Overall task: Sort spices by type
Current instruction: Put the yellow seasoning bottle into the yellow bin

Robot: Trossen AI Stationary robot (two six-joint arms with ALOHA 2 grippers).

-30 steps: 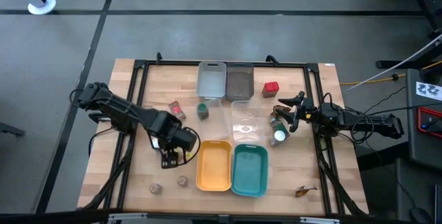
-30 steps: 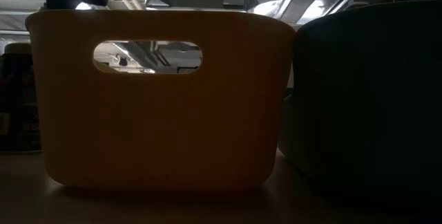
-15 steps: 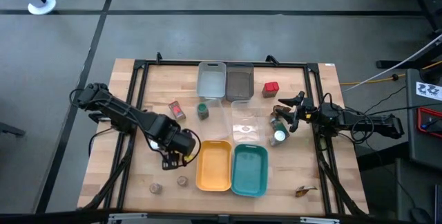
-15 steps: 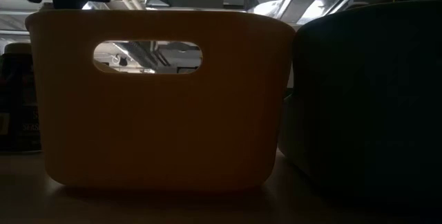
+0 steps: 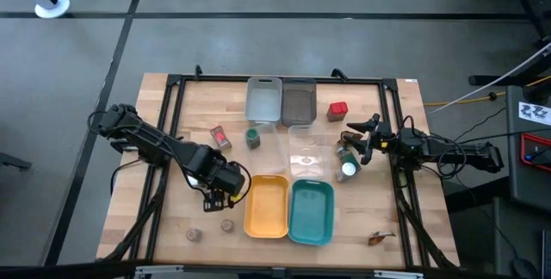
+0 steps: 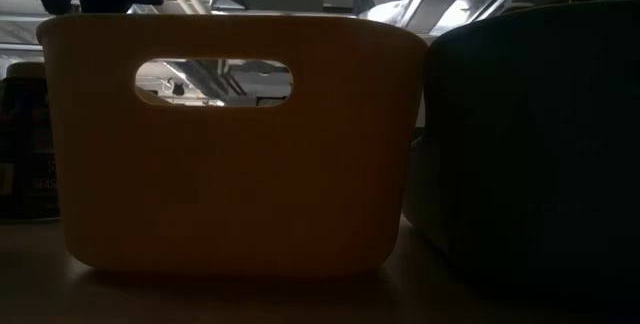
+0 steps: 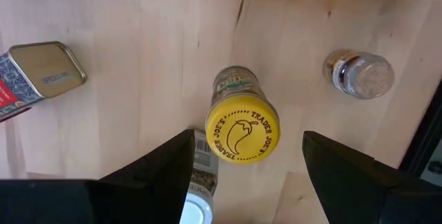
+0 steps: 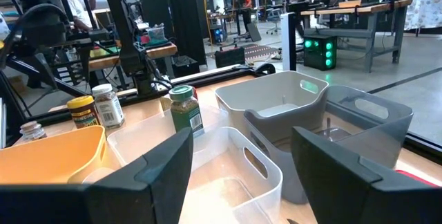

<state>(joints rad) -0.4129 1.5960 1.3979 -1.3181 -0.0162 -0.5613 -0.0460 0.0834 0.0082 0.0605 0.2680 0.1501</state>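
Note:
My left gripper (image 5: 220,198) hangs open just left of the yellow tray (image 5: 266,205), pointing down. In the left wrist view it (image 7: 246,141) is above an upright yellow-lidded jar (image 7: 242,128), one finger to each side, touching nothing. Next to that jar stands a white-lidded jar (image 7: 199,182); a flat tin (image 7: 43,72) and an upright clear jar are farther off. My right gripper (image 5: 355,141) waits open at the table's right, beside a white-lidded jar (image 5: 347,169). A green-lidded jar (image 5: 253,137), a red tin (image 5: 220,136) and a red box (image 5: 337,109) stand apart.
A teal tray (image 5: 311,212) sits right of the yellow one, two clear trays (image 5: 306,152) behind them, and two grey trays (image 5: 264,100) (image 5: 299,101) at the far edge. Two small jars (image 5: 195,234) (image 5: 228,226) lie near the front edge. The low view is filled by the yellow tray (image 6: 230,144).
My left gripper has drifted a little toward the table's right and near edge, closer to the yellow tray, staying open. Nothing else has moved.

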